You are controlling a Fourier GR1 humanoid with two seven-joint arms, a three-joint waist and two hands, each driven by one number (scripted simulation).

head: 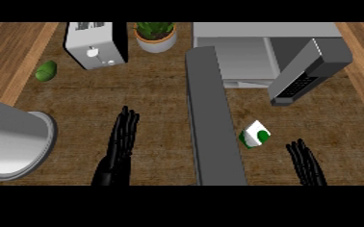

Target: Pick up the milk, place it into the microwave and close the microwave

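Milk carton [254, 134]: small, white with green marks; lies tilted on the tabletop [156, 91] at lower right of centre, just right of the long grey door panel, apart from both hands
Microwave [245, 53]: upper right of the frame; cavity open; its door, the long grey panel, swung out at the left, keypad showing at the right
Grey panel [212, 120]: runs from centre down to the lower edge
Left robot hand [119, 146]: lower left of centre; fingers straight and spread, holding nothing
Right robot hand [305, 163]: lower right edge; fingers straight, holding nothing, near the carton but not touching
Toaster [96, 45]: upper left
Potted plant [155, 36]: top centre
Avocado [46, 70]: left edge
Round metal pan [21, 142]: lower left
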